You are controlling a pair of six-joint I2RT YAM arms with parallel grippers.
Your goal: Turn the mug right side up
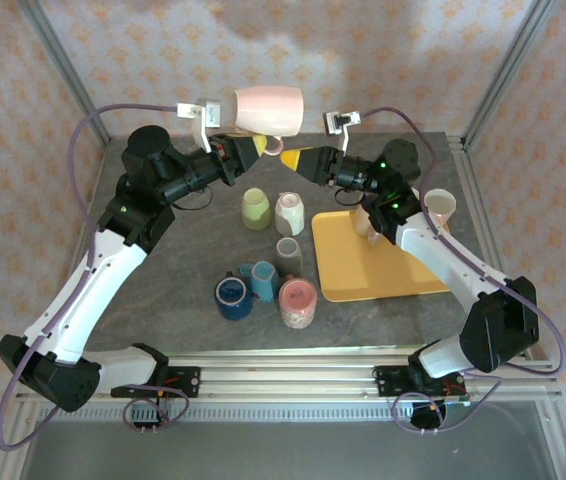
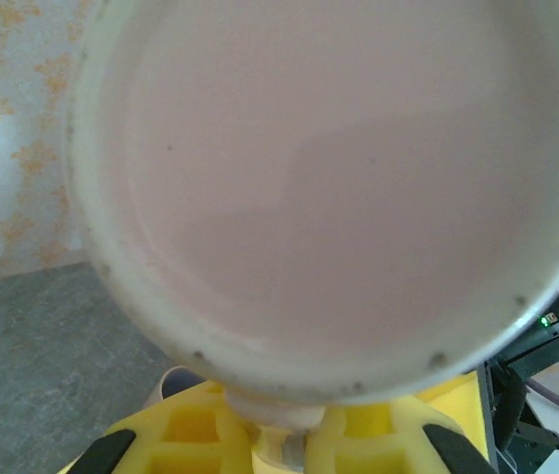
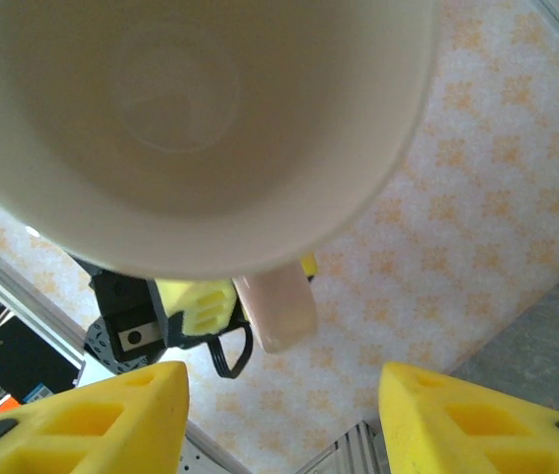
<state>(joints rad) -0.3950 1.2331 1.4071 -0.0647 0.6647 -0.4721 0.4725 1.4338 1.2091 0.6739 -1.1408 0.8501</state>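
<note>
Closed on its handle (image 1: 273, 146), the left gripper (image 1: 256, 146) holds the pink mug (image 1: 268, 110) sideways above the table's (image 1: 163, 290) far edge, probably so the half-open, empty right gripper (image 1: 290, 158) facing its mouth can take it.

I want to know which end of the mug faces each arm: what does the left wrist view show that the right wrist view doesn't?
Left wrist alone: the closed base of the pink mug. Right wrist alone: its cream inside through the open mouth, and the right fingers apart beneath, holding nothing. Both: the mug, its handle pinched by the left fingers, the patterned wall.
</note>
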